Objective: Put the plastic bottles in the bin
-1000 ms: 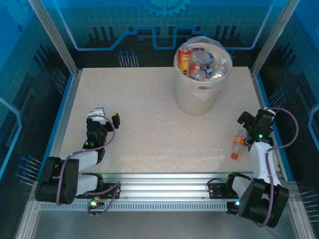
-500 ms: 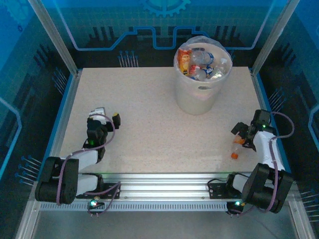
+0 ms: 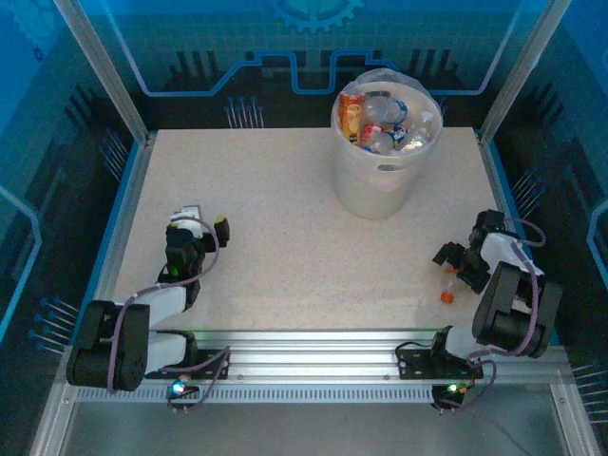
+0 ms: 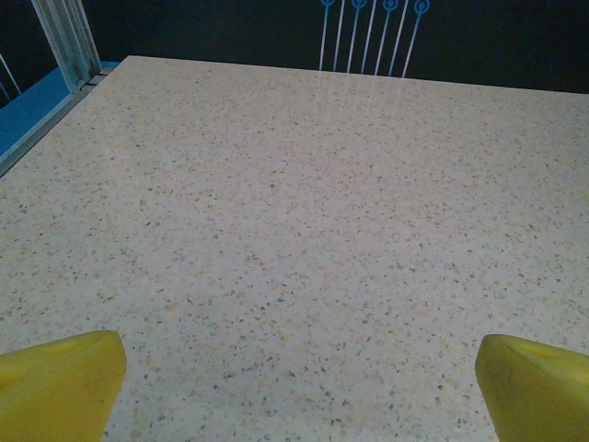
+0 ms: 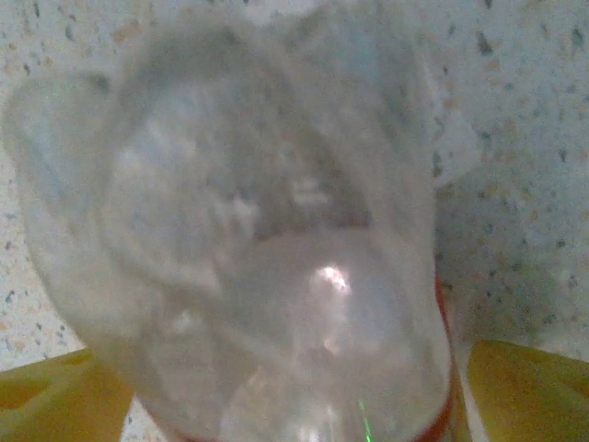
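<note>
Right gripper (image 5: 294, 391): seen through the wrist camera, its two yellow fingers (image 5: 55, 396) stand wide, one at each side of a clear plastic bottle (image 5: 267, 239)
- the bottle's lobed base faces the camera and sits right between the jaws, very close and blurred
- a red-orange band shows around the bottle further along its body
- a thin strip of table shows between the bottle and the finger at lower right, so the jaws are parted and astride the bottle, not clamped on it
- whether the finger at lower left touches the plastic, I cannot tell

From above, this bottle lies on its side on the speckled table (image 3: 285, 237), directly under the right gripper, with its orange cap (image 3: 446, 297) on the side away from the jaws, toward the near edge

Left gripper (image 4: 299, 368): released, yellow fingertips far apart, bare speckled table between and ahead of them, holding nothing

The bin (image 3: 370, 195): off-white bucket with a clear bag liner and a handle slot, upright
- well ahead of the right gripper and off to its left
- well ahead of the left gripper and far to its right
- apart from both

Bottles in the bin (image 3: 385, 123): a heap of them, mostly clear, one with an orange label against the left side of the rim
</note>
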Motion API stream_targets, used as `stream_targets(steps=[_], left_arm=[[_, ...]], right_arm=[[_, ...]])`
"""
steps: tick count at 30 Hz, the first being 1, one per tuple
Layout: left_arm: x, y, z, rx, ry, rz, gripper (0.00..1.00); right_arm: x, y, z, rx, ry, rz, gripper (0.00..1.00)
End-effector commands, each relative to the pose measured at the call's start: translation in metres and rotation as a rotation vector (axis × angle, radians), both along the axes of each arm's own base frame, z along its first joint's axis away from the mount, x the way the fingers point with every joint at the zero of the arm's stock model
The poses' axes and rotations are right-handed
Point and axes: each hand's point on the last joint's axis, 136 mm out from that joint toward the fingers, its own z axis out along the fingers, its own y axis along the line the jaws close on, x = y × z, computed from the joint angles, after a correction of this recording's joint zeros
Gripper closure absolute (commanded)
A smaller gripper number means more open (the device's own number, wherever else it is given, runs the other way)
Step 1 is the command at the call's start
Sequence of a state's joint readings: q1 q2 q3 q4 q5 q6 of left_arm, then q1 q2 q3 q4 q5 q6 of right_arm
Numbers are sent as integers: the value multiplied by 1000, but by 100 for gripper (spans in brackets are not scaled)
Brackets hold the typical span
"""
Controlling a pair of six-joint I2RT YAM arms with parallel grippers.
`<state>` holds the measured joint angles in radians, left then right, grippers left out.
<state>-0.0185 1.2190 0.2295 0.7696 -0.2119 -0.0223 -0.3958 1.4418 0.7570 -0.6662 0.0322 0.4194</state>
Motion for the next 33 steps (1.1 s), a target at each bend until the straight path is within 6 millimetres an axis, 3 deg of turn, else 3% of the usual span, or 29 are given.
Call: stream_targets(steps=[1,9,13,16,18,23,28,33], left_arm=[[4,5,14,23,-33,13,1],[5,5,14,18,-26,11,1],[5,6,13,19,-19,15,1],[5,6,13,18,-16,15,1],[5,5,13,17,-17,14,1],[4,6,13,20,-15,19,1],[4,6,14,19,-20,16,1],[4,6,14,16,-21,15,1]], right_arm=[[17,-7,3,-4,-28,17,18],[28,-2,3,-29,-53,61,51],[33,1,22,-68,-95,86,68],[37,5,46,-92,-143,95,75],[37,12,66,-102,-179,101,79],[54,33,153,-156,-377,120,80],[71,68,239,-157,-609,155,84],[90,100,306,-136,-807,176,85]])
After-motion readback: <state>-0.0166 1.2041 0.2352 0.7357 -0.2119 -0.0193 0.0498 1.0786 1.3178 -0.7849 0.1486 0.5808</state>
